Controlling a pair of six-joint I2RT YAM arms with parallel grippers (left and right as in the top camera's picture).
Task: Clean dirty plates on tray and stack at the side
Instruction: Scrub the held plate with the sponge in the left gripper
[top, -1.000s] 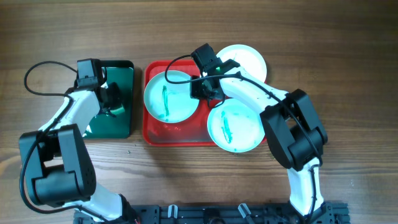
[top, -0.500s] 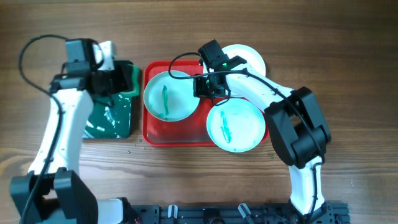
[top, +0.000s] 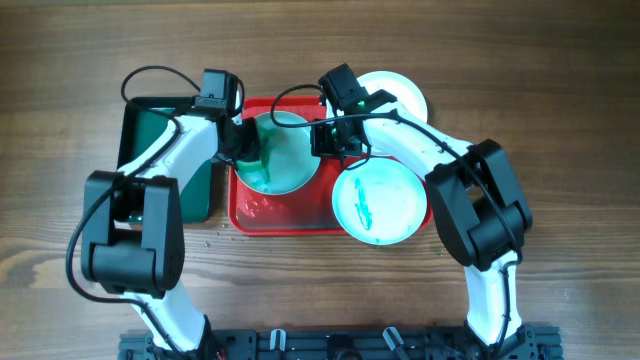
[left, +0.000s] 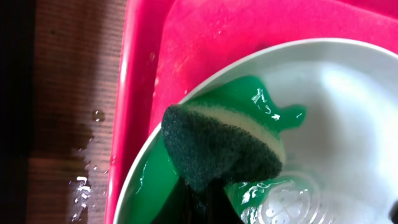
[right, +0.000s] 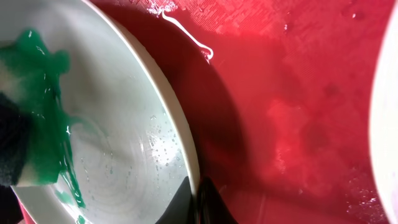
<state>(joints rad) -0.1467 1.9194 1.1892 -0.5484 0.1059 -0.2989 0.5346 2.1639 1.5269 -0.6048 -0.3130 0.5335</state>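
The first plate (top: 292, 165) lay face up in the left half of the red tray (top: 285, 216), between the two tools. The tray's long side ran left to right, mid-tabletop (top: 560, 120) towards the far edge. The left tool (top: 247, 148) was closed on a dark green sponge (left: 221, 146), pressing it into a green puddle at the plate's left rim. The right tool (top: 335, 140) was pinching the plate's right rim, which seemed lifted off the tray floor. A second smeared plate (top: 385, 205) overlapped the tray's near right corner. A third plate (top: 402, 92) sat over the far right corner.
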